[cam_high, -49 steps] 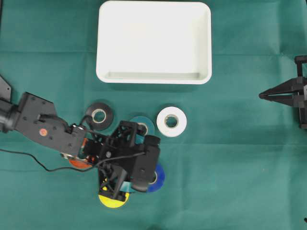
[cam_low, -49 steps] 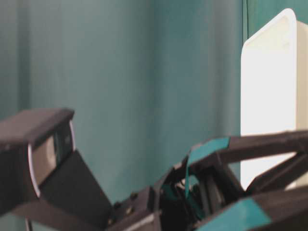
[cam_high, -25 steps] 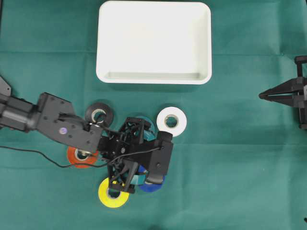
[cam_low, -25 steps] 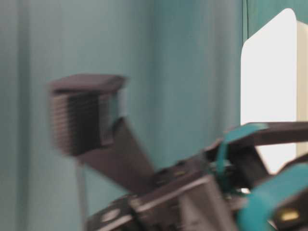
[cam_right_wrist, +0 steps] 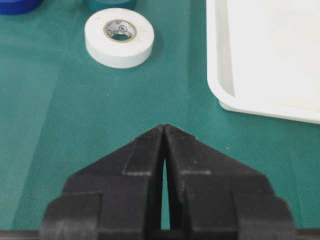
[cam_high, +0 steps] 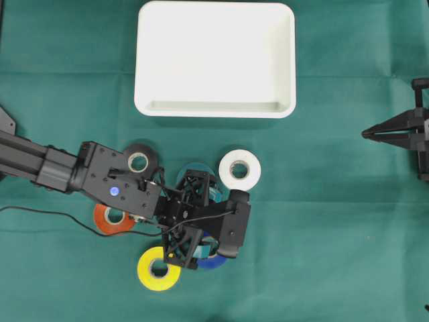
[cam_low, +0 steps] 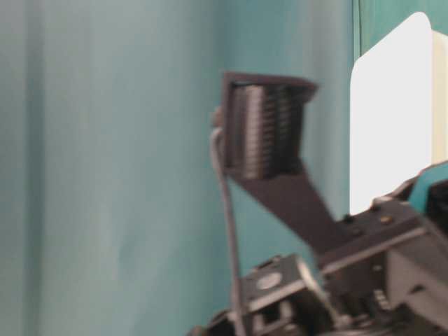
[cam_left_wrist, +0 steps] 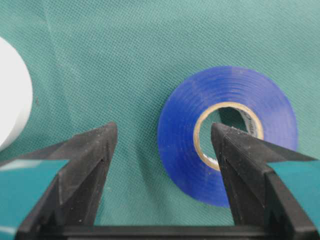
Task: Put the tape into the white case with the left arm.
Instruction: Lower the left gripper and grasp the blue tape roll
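The white case (cam_high: 214, 57) lies at the top middle of the green cloth. My left gripper (cam_high: 209, 233) is the lattice one with teal strips and hangs low over the cluster of tape rolls. It is open in the left wrist view (cam_left_wrist: 164, 127). One fingertip is over the hole of the blue tape (cam_left_wrist: 227, 135) and the other is over the cloth outside the roll. The blue tape (cam_high: 213, 261) is mostly hidden under the gripper from overhead. My right gripper (cam_high: 367, 133) is shut and empty at the far right, also in its wrist view (cam_right_wrist: 164, 126).
Other rolls lie round the gripper: black tape (cam_high: 141, 159), teal tape (cam_high: 201, 173), white tape (cam_high: 239, 169), orange tape (cam_high: 110, 218) and yellow tape (cam_high: 157, 270). A thin black cable (cam_high: 47, 215) trails left. The table-level view shows the case (cam_low: 392, 112) behind the arm.
My left arm has reached further right and turned, so the gripper now straddles the blue roll's wall and the yellow roll is uncovered. The right arm has not moved.
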